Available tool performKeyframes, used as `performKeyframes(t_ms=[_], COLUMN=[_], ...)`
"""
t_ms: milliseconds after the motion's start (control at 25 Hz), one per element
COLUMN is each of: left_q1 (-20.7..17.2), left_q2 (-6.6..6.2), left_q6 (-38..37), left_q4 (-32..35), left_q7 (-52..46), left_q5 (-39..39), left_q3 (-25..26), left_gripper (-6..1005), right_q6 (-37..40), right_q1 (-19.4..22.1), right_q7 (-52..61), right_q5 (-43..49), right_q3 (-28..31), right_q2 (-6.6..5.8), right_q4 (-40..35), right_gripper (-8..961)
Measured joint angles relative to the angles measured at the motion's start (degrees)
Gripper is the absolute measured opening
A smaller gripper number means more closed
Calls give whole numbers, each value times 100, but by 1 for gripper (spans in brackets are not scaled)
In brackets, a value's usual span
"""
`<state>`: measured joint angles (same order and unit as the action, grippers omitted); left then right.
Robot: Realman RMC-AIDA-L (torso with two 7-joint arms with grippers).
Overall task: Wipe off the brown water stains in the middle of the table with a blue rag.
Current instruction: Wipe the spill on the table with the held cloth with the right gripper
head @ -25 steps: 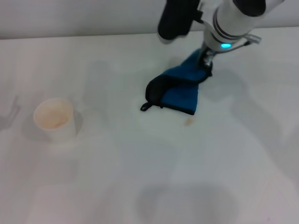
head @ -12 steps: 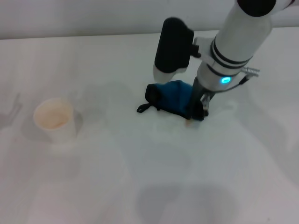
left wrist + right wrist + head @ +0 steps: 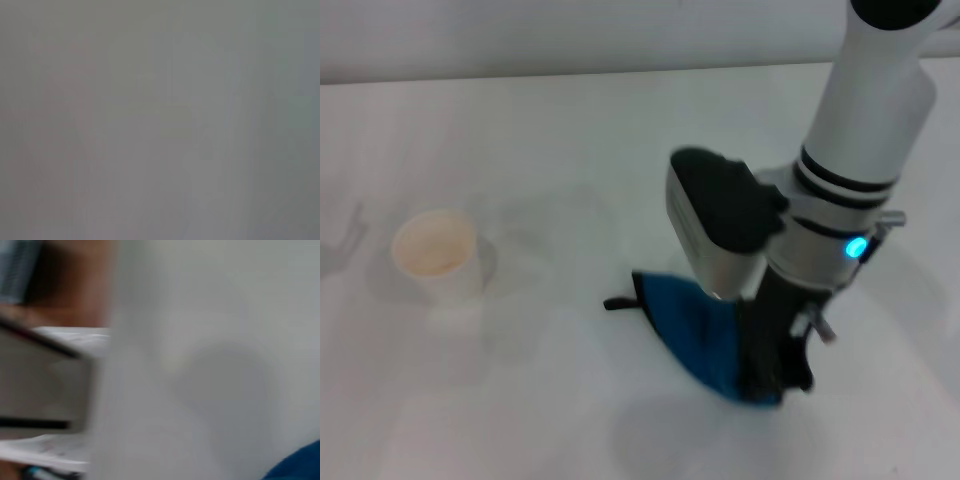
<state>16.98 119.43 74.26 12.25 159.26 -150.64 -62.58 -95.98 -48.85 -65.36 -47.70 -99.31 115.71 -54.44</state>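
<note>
Gripping blue rag (image 3: 695, 330): right claw (image 3: 775, 380)

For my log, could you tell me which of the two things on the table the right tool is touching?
The blue rag, held against the table by the right tool. The white paper cup stands apart, off to the robot's left.

rags: one blue rag (image 3: 695, 330) lying on the table (image 3: 520, 400)
cups: one white paper cup (image 3: 438, 256) standing left of the rag
tables: one showing
grippers: one, the right gripper (image 3: 772, 378), pressing on the rag
stains: none showing
</note>
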Motion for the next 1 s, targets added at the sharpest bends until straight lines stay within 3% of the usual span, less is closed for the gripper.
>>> performKeyframes(t_ms=[160,320,720,1000], left_q1=[12,57,117,121], left_q2=[1,1,1,1], left_q6=[0,0,1,0], left_q4=[-15,-44,-74,-74], left_q7=[-1,1,5,11], left_q5=[0,0,0,0], left_q3=[0,-19,-36,-35], left_gripper=[882,882,881,880], right_q6=[-583,-629,1226,2582], right_q1=[153,168,193,387], right_q7=[-464,-531,239,1343], right_q5=[-318,-438,679,1692], right_q3=[-2,120,1428,1667], right_q2=[0,-25,-30,-38], right_q4=[-211,-222,281,265], right_gripper=[17,17,16,16])
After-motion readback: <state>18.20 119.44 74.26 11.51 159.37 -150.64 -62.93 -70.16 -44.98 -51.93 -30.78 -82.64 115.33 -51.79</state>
